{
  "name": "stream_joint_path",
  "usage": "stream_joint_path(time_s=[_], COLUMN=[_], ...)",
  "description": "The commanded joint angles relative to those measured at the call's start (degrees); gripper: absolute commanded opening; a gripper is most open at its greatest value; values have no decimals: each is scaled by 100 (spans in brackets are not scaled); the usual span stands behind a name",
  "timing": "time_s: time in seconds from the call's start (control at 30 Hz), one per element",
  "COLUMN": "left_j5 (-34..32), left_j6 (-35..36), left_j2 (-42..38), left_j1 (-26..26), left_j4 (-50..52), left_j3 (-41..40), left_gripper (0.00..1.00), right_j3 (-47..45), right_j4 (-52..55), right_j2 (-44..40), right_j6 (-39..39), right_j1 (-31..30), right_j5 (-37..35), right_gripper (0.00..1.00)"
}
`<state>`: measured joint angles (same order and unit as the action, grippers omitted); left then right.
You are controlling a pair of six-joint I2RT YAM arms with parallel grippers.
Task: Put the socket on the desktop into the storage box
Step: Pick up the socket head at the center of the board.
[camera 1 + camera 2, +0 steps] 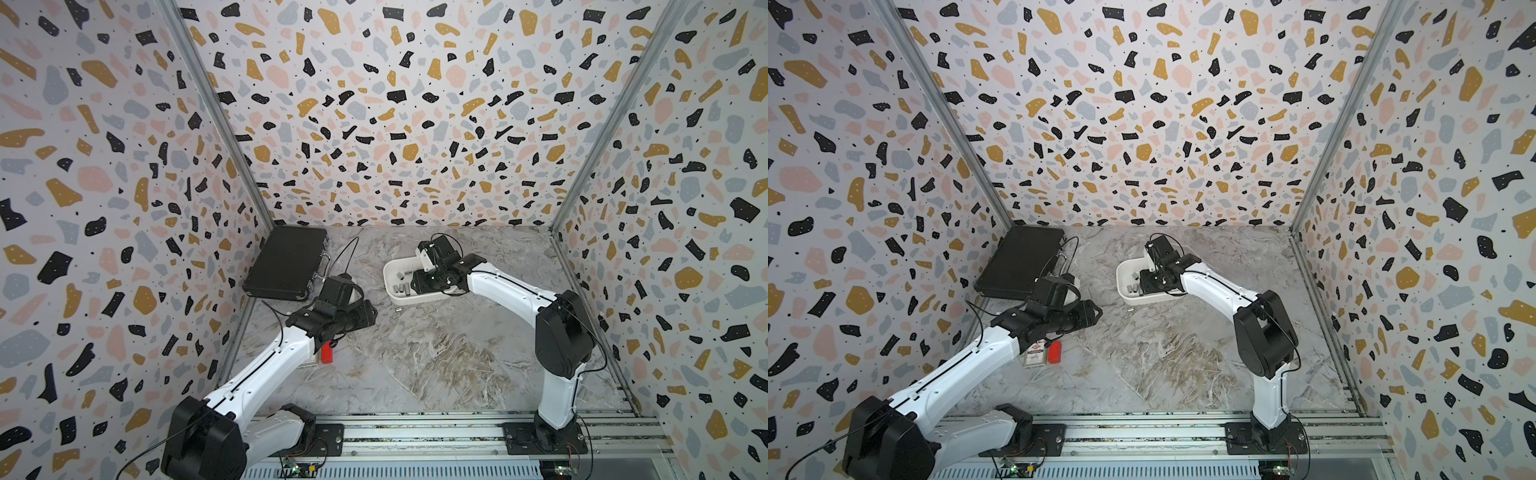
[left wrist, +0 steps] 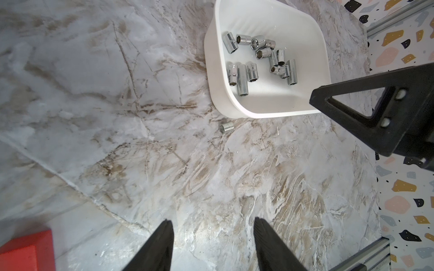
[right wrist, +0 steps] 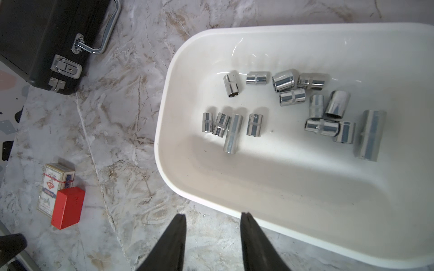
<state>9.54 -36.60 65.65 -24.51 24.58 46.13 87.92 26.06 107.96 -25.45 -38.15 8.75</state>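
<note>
One small chrome socket (image 2: 226,127) lies on its side on the grey marble desktop (image 1: 436,357), just outside the near wall of the white storage box (image 2: 211,77); both top views show this socket (image 1: 398,309) (image 1: 1129,309). Several chrome sockets (image 3: 253,124) lie inside the storage box (image 3: 164,131). My left gripper (image 2: 212,221) hovers low over bare desktop, some way short of the loose socket, open and empty. My right gripper (image 3: 213,214) hangs over the box's rim, open, with nothing between its fingers.
A closed black case (image 1: 286,262) with metal latches lies at the back left. A red block (image 3: 68,207) and a card box (image 3: 55,185) sit beside the left arm. Terrazzo walls enclose three sides, and a metal rail (image 1: 415,436) runs along the front.
</note>
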Motion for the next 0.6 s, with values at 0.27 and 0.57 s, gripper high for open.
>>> stream_joint_path(time_s=[0.27, 0.57], left_j5=[-730, -1384], left_j6=[160, 92], left_j2=[418, 808], left_j1=[-498, -1032], left_j4=[-120, -337], left_j3=[331, 411], left_gripper=[58, 59], right_j3=[-1826, -3113], right_j4=[-377, -391], right_j2=[-1894, -3256], right_j6=[-93, -149], right_j1=[-17, -17], right_j5=[-47, -7], right_gripper=[45, 47])
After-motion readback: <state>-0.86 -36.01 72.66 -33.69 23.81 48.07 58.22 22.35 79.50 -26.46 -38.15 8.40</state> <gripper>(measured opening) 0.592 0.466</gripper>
